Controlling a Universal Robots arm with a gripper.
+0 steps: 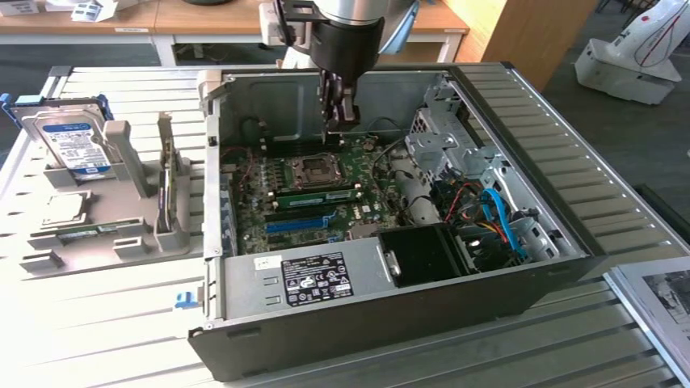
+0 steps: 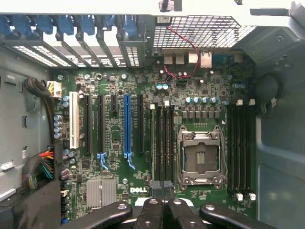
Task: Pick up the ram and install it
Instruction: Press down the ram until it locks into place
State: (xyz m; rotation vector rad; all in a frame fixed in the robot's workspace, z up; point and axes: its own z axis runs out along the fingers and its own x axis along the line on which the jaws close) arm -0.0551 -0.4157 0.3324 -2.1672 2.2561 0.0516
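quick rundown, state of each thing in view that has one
claw: shut, hanging inside the open case above the motherboard
computer case: side panel off, lying flat on the table
cpu socket: empty, retention frame down
ram: one green stick seated in a slot beside the socket
hard drive: standing upright in the grey holder
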